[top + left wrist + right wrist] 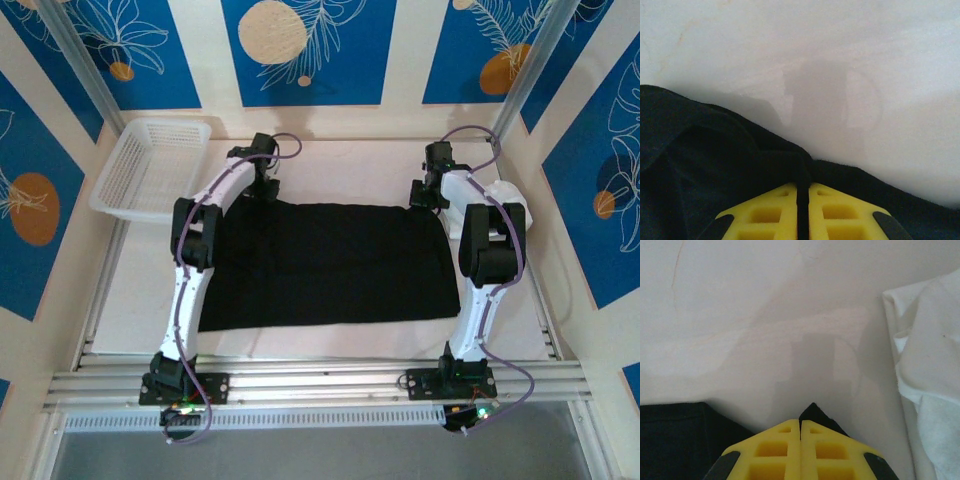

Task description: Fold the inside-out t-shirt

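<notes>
T-shirt [325,265] flat, seemingly part-folded; left end effector [802,187] and right end effector [800,422] each clamp a far corner, folds remaining.

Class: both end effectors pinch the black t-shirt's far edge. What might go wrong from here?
The right end effector pinches only a small tip of the t-shirt; it may slip out when lifted.
The white garment lies close beside that corner and might get dragged along.
The left end effector grips bunched cloth, so the fold may come out uneven.
</notes>
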